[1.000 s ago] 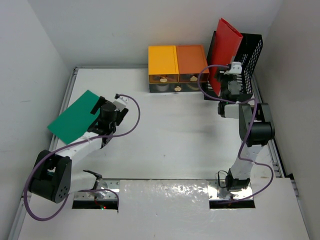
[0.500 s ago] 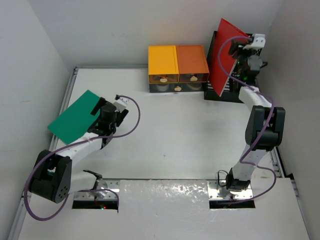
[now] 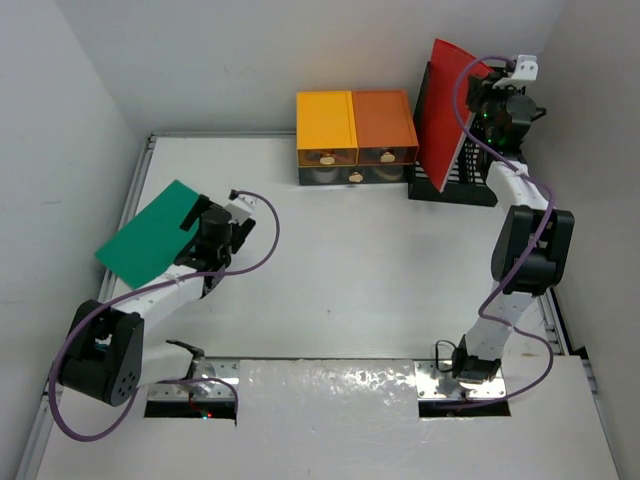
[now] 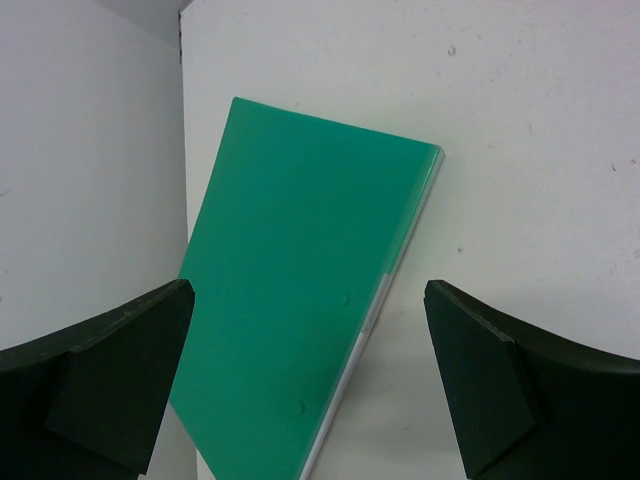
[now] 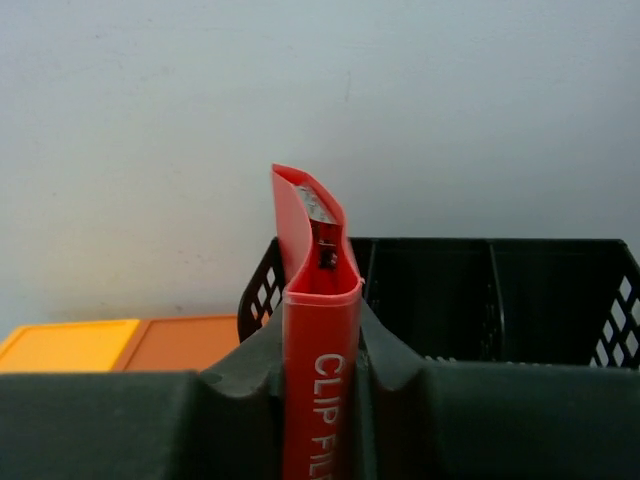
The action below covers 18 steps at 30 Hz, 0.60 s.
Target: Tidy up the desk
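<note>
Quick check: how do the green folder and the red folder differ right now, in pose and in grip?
Pose: the green folder lies flat at the desk's left edge, while the red folder stands on edge at the black rack's left end.
Grip: the left hand hangs open over the green folder without gripping it, while the right hand is pinched on the red folder's spine.
Shared: both are thin, plain-colored folders.

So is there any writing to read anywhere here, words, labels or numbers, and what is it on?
"CLIP FIL": white letters running down the spine of the red folder; the rest is cut off by the bottom edge of the right wrist view.
No writing shows on the green folder, the orange-and-yellow drawer unit or the black mesh rack.
</note>
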Motion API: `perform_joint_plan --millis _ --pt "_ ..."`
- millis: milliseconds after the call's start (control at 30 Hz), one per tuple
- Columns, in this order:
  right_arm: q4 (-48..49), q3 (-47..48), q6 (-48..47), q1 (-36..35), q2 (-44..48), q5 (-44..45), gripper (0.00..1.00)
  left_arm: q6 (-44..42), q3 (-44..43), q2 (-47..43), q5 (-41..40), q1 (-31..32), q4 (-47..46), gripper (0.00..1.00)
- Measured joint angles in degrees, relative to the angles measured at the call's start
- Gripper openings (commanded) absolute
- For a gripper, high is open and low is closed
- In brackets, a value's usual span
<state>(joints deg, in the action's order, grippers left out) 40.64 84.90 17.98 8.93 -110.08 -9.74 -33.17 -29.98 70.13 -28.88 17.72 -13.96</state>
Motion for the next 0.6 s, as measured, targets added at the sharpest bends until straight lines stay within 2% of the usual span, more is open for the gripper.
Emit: perform_joint_plan --millis 33,367,600 --pt "-0.1 0.0 0.2 0.2 0.0 -0.3 0.0 0.0 0.0 0.0 0.0 -0.1 0.0 1.0" --pt "3.4 -5.0 0.2 -0.1 3.6 -1.9 0.0 0.0 0.0 0.0 0.5 -0.2 0.1 1.0" --pt "7.7 -13.1 -1.5 -0.5 9.7 3.1 0.0 0.0 0.0 0.0 0.9 -0.2 0.2 0.99"
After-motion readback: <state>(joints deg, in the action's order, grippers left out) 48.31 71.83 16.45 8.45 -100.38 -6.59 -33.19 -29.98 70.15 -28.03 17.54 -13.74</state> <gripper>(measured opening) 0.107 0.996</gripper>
